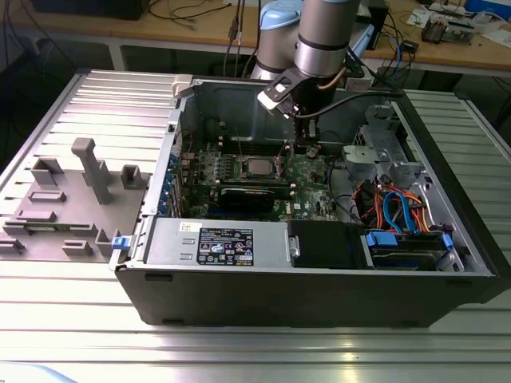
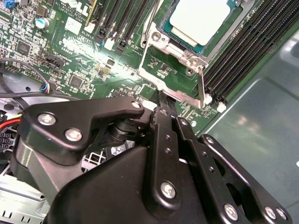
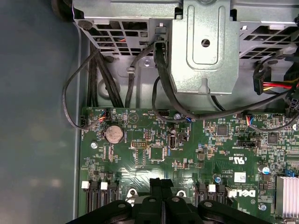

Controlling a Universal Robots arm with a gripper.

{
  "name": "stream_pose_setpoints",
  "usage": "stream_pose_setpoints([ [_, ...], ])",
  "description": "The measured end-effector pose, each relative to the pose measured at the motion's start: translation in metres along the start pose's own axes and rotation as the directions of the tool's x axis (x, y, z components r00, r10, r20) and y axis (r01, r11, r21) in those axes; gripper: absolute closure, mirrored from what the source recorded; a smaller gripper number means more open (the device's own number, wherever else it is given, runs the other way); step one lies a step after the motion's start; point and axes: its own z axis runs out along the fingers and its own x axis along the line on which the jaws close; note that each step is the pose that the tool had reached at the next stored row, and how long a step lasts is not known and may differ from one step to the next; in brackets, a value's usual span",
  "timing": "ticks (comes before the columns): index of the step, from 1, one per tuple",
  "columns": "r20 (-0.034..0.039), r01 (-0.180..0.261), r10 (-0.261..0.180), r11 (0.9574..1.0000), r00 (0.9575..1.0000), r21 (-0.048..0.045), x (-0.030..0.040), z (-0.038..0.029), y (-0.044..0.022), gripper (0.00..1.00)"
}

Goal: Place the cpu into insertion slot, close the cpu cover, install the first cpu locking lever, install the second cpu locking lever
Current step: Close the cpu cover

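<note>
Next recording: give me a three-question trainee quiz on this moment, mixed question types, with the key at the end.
1. True or false: the cpu lies in the insertion slot.
2. In the exterior view, where is the gripper? A) low over the green board, to the exterior view's right of the cpu; B) above the grey tray outside the case; C) among the blue cables.
3. In the first wrist view, what round silver part sits on the green board?
Key: 1 true; 2 A; 3 the coin battery.
</note>
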Motion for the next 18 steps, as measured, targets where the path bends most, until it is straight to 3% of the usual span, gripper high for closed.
stream_pose_setpoints([
  [18, 0.0000, 0.000, 0.000, 1.0000, 1.0000, 0.0001, 0.0001, -0.0001, -0.0035, 0.89],
])
